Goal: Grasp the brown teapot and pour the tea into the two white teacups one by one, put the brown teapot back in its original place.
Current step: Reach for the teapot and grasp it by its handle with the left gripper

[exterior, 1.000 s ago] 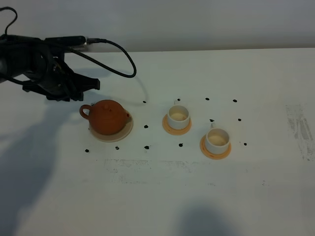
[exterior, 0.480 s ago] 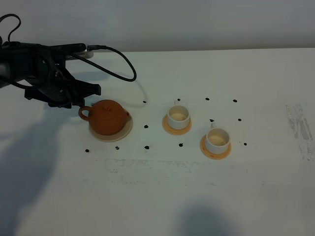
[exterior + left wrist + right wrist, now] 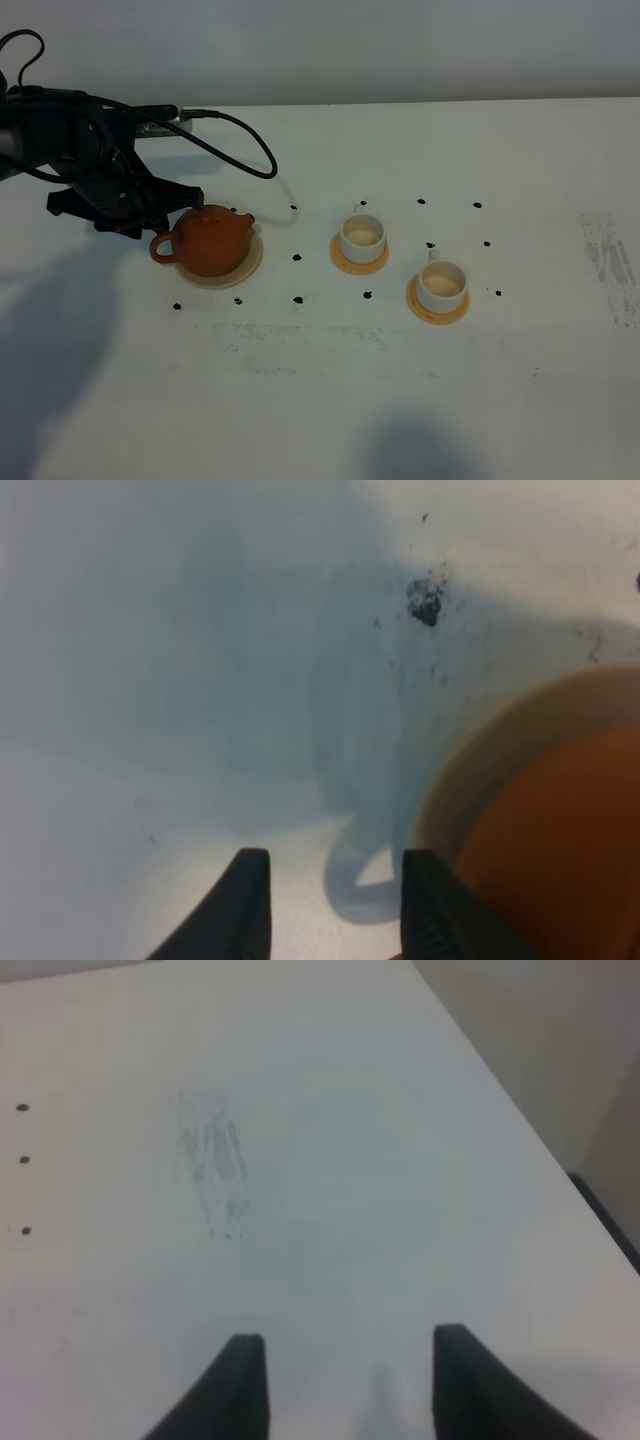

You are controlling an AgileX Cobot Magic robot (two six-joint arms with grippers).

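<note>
**Left hand open beside the teapot's handle, nothing held yet**

The left hand (image 3: 335, 900) has its fingers apart. In its wrist view only bare worktop (image 3: 330, 400) and the shadow of a loop show between them, so it grips nothing. It hangs just beside the loop handle (image 3: 162, 246) of the brown teapot (image 3: 212, 240). The right hand (image 3: 345, 1380), fingers also apart, is over empty worktop well away from everything.

The teapot stands on the pale round disc (image 3: 250, 265). It is set toward the arm's side of the disc, with its handle reaching past the rim and its spout (image 3: 246, 218) on the far side.

It looks like fired clay, so probably rigid, fairly heavy for its size, smooth and easy to chip. The handle is the sensible place to grip, closing across the loop. The round body offers no firm purchase.

The lid (image 3: 215, 220) is on and may be loose, so a steep tilt could tip it off. It also hides whatever the pot contains.

Further out, the first cup (image 3: 362, 236) and the second cup (image 3: 441, 282) stand upright and well apart. Each is on its own orange coaster (image 3: 358, 266); the other coaster (image 3: 437, 316) lies nearer the front edge. Both cups are small, light and easily knocked. Their insides look pale, and I cannot tell whether they hold any liquid.
</note>
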